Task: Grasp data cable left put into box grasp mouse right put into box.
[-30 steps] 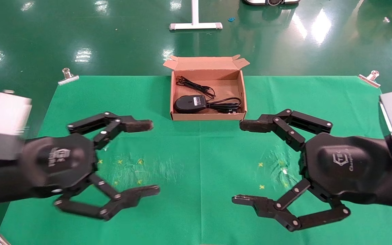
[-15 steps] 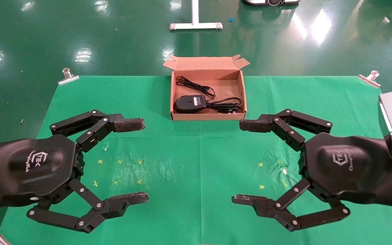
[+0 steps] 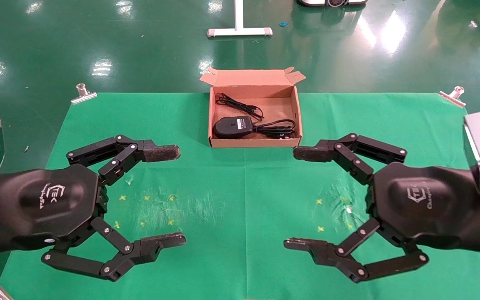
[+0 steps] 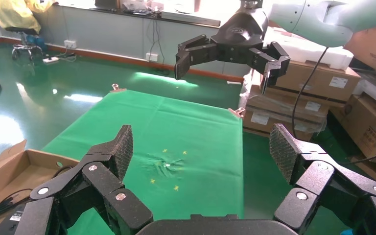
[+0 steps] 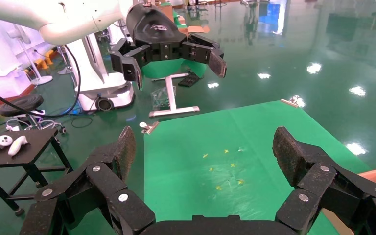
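Note:
The brown cardboard box [image 3: 211,121] stands open at the far middle of the green cloth. In it lies the black mouse [image 3: 232,126], white label up, its thin wire toward the back. The thicker data cable [image 3: 277,128] lies beside it, along the box's front right. My left gripper [image 3: 180,196] hovers open over the cloth, in front of the box and to its left, holding nothing. The right gripper [image 3: 290,198] mirrors it on the right, open and empty. The left wrist view shows its own fingers [image 4: 122,149] spread, with the box [image 4: 27,157] off to one side.
Metal clips [image 3: 83,93] [image 3: 453,96] pin the green cloth [image 3: 244,187] at its far corners. A white stand base [image 3: 239,30] is on the floor behind the box. Stacked cartons [image 4: 298,93] stand past the table's right end.
My left gripper drew back a little toward the left and has settled, still open. The right arm and the box's contents have not moved.

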Robot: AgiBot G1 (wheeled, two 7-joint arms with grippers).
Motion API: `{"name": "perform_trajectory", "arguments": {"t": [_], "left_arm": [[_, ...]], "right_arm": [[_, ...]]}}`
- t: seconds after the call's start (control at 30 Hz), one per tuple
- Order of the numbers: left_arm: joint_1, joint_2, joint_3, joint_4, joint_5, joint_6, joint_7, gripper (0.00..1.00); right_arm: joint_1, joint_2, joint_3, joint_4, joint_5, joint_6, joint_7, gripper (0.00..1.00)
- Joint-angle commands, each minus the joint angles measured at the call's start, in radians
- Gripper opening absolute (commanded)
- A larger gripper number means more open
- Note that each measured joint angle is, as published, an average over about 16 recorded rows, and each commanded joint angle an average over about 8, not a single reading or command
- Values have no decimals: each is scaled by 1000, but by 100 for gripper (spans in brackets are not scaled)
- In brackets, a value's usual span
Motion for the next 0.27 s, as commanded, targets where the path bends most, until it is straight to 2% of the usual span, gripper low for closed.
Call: {"name": "perform_trajectory", "arguments": {"t": [0.03,0.27], "left_arm": [[-1,0,1,0,2,-1,0,100],[-2,1,3,0,4,-3,-1,100]], "right_arm": [[0,0,0,0,0,0,0,100],[0,0,0,0,0,0,0,100]]}}
